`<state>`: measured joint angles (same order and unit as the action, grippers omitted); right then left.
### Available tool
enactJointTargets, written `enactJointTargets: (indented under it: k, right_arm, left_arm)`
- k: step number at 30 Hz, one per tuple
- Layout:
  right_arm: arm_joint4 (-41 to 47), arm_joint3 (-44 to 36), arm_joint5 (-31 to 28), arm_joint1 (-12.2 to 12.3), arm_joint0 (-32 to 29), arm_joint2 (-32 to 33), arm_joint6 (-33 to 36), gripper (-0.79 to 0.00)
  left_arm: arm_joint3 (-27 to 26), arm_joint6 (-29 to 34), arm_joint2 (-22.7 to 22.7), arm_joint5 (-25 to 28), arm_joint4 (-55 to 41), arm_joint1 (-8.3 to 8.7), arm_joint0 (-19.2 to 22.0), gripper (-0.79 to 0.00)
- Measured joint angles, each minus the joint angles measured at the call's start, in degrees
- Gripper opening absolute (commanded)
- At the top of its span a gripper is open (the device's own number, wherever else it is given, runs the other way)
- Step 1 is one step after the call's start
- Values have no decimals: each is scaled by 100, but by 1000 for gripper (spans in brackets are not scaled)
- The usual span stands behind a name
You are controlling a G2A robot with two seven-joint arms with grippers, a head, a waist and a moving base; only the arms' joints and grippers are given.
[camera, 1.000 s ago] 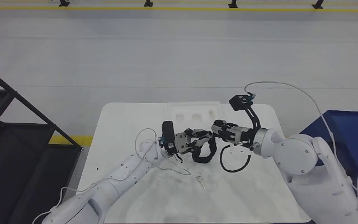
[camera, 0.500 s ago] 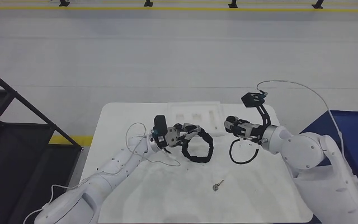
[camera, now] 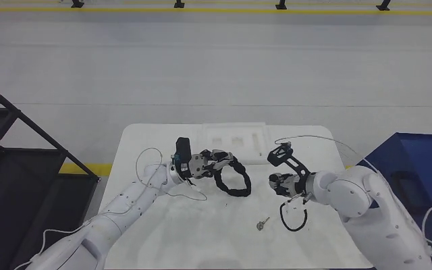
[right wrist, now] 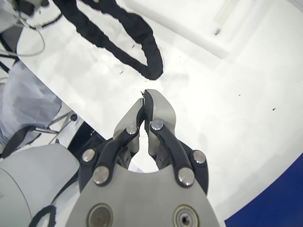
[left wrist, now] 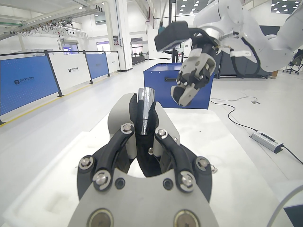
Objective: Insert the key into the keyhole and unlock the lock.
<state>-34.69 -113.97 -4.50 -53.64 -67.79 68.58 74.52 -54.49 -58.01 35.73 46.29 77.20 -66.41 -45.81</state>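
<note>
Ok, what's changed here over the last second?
The arms pulled apart: the left claw, shut on the lock, carried it towards its own side; the right claw, shut and empty, backed off, then dropped nearer the key. The key lies further toward the right arm's side than a second ago. The foam tray stayed put.

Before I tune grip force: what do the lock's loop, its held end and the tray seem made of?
Loop: likely a black fabric sleeve, matte and wrinkled. Held end: polished metal, perhaps chromed; it mirrors the room. Tray: probably white foam, matte with cut pockets.
</note>
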Motion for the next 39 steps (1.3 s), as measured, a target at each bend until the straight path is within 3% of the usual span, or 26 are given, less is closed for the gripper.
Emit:
enactJointTargets:
  k: [13,19,27,36,37,39]
  right_arm:
    - [-456,242,-745,9,-126,-714,500,-785]
    - [-446,244,-742,8,-123,-711,487,-785]
    - [-450,273,-773,6,-139,-707,371,-785]
    - [-117,1242,-1847,-104,160,-1405,81,-785]
    - [-87,1372,-1906,-127,201,-1515,34,-773]
    - [-56,1519,-1996,-154,260,-1645,-3,-625]
  left_arm:
    - [-1005,273,635,273,-399,810,-350,-785]
    - [-1440,331,876,331,-649,1054,-600,-785]
    - [-1542,322,948,321,-702,1125,-672,-785]
    - [-1542,322,948,322,-701,1124,-672,-785]
    - [-1542,322,948,322,-701,1124,-672,-785]
    - [-1542,322,948,322,-701,1124,-672,-785]
